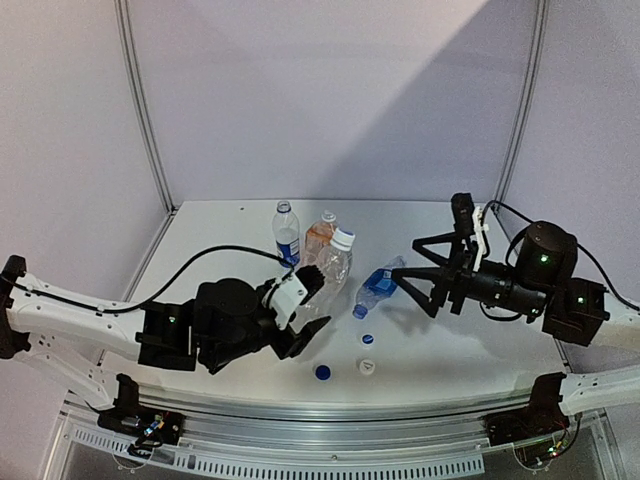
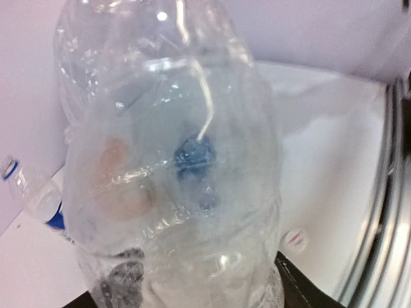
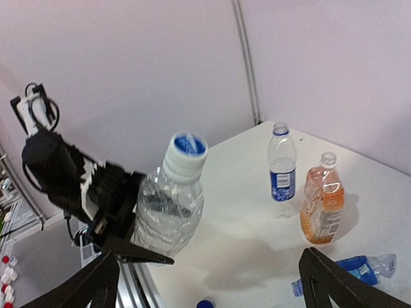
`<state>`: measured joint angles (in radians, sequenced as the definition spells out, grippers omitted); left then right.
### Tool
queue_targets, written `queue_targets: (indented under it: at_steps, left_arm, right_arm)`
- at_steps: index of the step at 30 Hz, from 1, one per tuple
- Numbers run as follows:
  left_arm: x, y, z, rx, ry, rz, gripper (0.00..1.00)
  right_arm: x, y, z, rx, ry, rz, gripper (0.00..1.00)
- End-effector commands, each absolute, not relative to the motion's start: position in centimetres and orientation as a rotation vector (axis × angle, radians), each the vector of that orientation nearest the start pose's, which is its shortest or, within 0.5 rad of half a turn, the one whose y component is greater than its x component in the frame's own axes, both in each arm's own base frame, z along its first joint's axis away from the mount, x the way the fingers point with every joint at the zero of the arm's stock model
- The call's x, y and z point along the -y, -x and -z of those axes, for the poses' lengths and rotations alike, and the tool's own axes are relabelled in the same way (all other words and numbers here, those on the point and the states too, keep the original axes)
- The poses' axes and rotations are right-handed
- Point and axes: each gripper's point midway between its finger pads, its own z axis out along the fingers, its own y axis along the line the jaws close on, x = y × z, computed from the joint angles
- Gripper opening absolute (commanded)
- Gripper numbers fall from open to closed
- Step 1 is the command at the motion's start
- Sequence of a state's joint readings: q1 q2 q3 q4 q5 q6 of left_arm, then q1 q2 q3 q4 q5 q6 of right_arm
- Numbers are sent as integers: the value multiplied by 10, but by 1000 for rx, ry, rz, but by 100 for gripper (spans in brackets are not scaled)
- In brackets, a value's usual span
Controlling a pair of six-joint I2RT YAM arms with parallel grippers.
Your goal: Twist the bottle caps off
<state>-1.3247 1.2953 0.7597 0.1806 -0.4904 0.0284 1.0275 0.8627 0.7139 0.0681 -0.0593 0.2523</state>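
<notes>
Above the table (image 1: 450, 350), the left gripper (image 1: 305, 312) pinches the plain bottle (image 1: 333, 268), tilted, its white cap (image 1: 343, 238) on. The right gripper (image 1: 408, 262) hangs spread wide near a lying bottle (image 1: 377, 288). Behind stand the Pepsi bottle (image 1: 286, 236) and orange bottle (image 1: 320, 236). Near the front lie three loose caps: blue (image 1: 367, 339), blue (image 1: 322, 372), white (image 1: 367, 367).

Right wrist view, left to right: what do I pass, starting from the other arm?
First the left gripper → clear bottle it holds → Pepsi bottle → orange bottle. The lying bottle overlaps the orange one, so it is left out.
</notes>
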Motion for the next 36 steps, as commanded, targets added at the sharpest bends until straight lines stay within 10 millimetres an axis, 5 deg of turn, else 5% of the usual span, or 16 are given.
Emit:
queue_targets:
  at_steps: [1,4,9,17,22,29,36]
  left_arm:
    - [325,-190,-176,-1676,-1007,115,44]
    - [304,-195,-172,-1641,-1000,-27,40]
    - [303,-194,-162,-1597,-1066,-203,37]
    - [309,-195,-120,-1494,-1222,-604,29]
    - [319,-187,-120,-1462,-1230,-583,29]
    - [327,-174,-132,-1418,-1228,-505,29]
    - [329,-171,-133,-1402,-1237,-506,28]
  right_arm:
    - [-281,-185,-334,-1608,537,-959,99]
    - [-291,-184,-346,-1706,631,-918,96]
    - [-311,-200,-297,-2057,668,-800,85]
    - [-322,-192,-243,-2362,620,-1172,79]
    - [-329,-178,-209,-2472,619,-1272,80]
    - [-340,-173,-189,-2510,548,-1405,70]
    - [-350,-172,-197,-2465,513,-1529,69]
